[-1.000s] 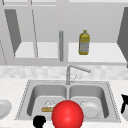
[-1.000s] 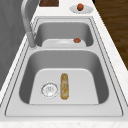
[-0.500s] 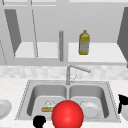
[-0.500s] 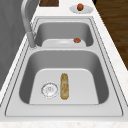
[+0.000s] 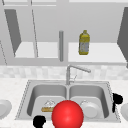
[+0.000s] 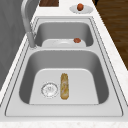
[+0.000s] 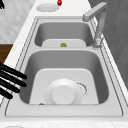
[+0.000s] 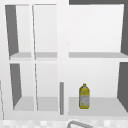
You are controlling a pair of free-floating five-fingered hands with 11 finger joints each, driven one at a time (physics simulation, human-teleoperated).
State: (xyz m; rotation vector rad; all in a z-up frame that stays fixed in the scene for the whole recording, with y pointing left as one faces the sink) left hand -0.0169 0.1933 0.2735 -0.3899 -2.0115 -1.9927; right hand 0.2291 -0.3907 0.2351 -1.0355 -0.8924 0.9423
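A big red ball [image 5: 67, 114] sits in front of the sink [image 5: 25, 100] in the front view, hiding the divider and part of both basins. The left hand [image 5: 39, 121] hangs at the sink's front edge just left of the ball; whether its fingers are spread or curled I cannot tell. The right hand [image 5: 116, 99] hovers over the counter [image 5: 15, 87] at the sink's right rim, and in the right side view its fingers [image 7: 12, 77] reach straight out, spread, over the basin's edge, holding nothing.

The nearest thing to the right hand is a white plate [image 7: 63, 92] lying in the right basin, beside the drain [image 7: 82, 88]. In the left basin a bread roll [image 6: 64, 85] lies next to the other drain [image 6: 49, 89]. A small brown item [image 6: 77, 40] rests at the far basin's edge in the left side view.

The tap [image 5: 72, 71] rises behind the divider, spout turned right. Plates stand on the counter at each end; one carries a round reddish thing [image 6: 80, 6].

Above, an open white cabinet [image 8: 62, 50] holds a yellow bottle [image 8: 84, 96] on its lower right shelf
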